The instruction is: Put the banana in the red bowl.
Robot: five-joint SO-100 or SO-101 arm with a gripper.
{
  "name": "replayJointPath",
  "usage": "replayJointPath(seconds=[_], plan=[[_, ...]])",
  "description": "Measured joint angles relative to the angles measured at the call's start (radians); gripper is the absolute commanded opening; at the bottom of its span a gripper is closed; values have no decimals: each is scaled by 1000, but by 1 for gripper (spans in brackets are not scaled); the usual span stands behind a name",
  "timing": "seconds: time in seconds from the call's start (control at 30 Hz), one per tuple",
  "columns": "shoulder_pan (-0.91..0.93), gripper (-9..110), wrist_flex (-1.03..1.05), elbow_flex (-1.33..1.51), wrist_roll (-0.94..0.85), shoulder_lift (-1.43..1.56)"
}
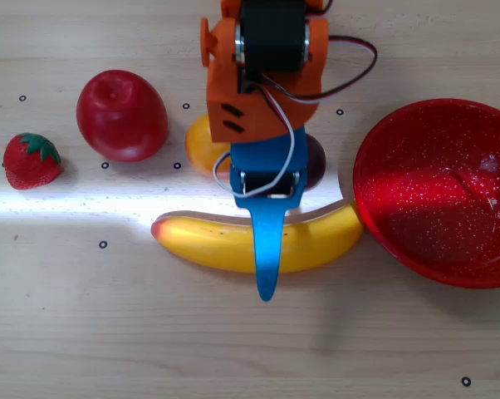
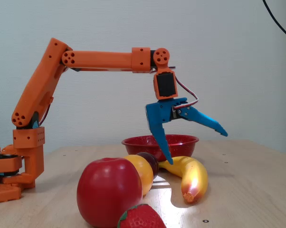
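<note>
**Banana still on the table, pincer open above it**

Banana (image 2: 190,176) lies on the wooden table (image 2: 247,190), not yet lifted, so as far as the pictures show none of the task is done: grasp, lift, carry and release are all left. In the overhead view the banana (image 1: 208,245) stretches across the middle of the frame, its reddish tip to the left and its other end touching or just beside the rim of the red bowl (image 1: 437,191) at the right edge. The bowl looks empty.

Nearest the fixed camera, at the lower centre, stand a strawberry (image 2: 140,217) and a red apple (image 2: 109,191); behind them sit an orange fruit (image 2: 142,172) and a small dark fruit (image 2: 150,164), close to the banana. The bowl (image 2: 181,141) sits farthest back.

The gripper (image 2: 195,147) hangs over the banana's middle with its jaws spread wide. One blue finger points down, its tip close above or beside the banana; whether it touches I cannot tell. The other is swung out toward the right of the fixed view, well clear. It holds nothing. In the overhead view the gripper (image 1: 265,249) crosses the banana near its middle, which looks a fair place to close on it.
</note>
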Motion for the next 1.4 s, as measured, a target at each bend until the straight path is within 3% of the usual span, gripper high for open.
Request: replayJointPath(seconds=[0.33,1.4], plan=[[38,61,100,-58,-107,-114],[44,58,78,-184,-114,-275]])
